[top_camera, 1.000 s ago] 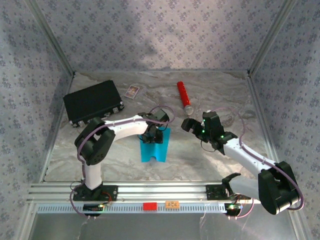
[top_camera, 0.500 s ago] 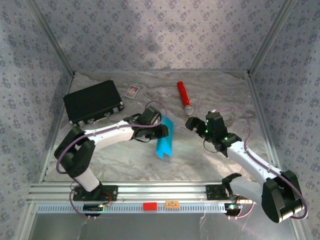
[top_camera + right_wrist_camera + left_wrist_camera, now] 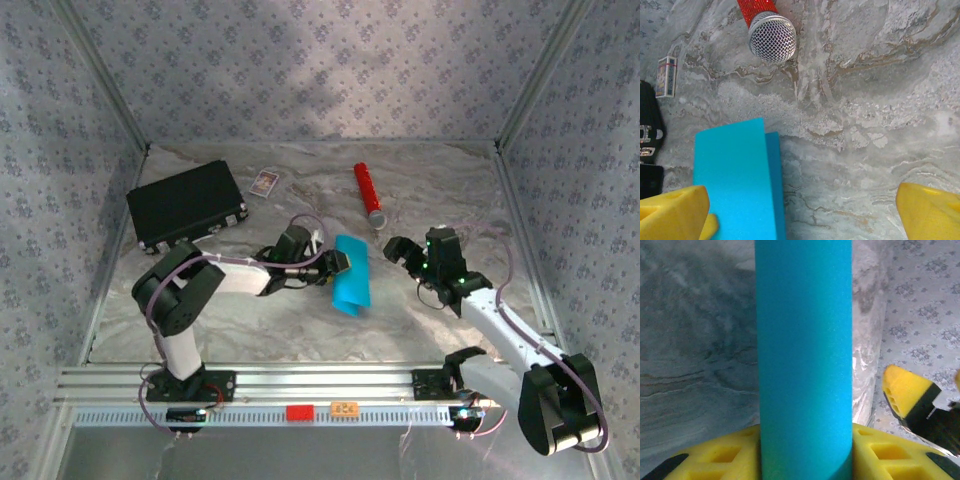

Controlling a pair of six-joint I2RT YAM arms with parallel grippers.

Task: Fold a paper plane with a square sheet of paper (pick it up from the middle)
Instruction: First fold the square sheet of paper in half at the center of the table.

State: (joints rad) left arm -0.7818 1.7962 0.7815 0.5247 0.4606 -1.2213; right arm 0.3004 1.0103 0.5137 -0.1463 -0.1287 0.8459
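While the left gripper pinches the paper near the middle of the top view, the task sits at an early fold. The sheet is no longer a flat square but a narrow strip. In the right wrist view two layers of the paper show at lower left, one edge slightly offset from the other, so I judge it doubled over once, with no dart shape yet.

In the left wrist view the paper runs up the centre of the frame from between the yellow fingers. The jaws are closed partway, with the strip clamped about midway along its left long edge. Whether its far end touches the table I cannot tell.

The right gripper stands just right of the strip, jaws spread wide and holding nothing. In its own view, the right gripper has one finger at each lower corner, and the left one overlaps the paper's corner.

The next move probably belongs to the right arm: bring its open jaws over the strip's free long edge and close there, or press the crease flat. It calls for lining up the two layers first, since the offset would skew later folds. Thin paper held near the middle of one long edge will sag and twist, so a slow approach is wise. The red cylinder lies above, well clear.
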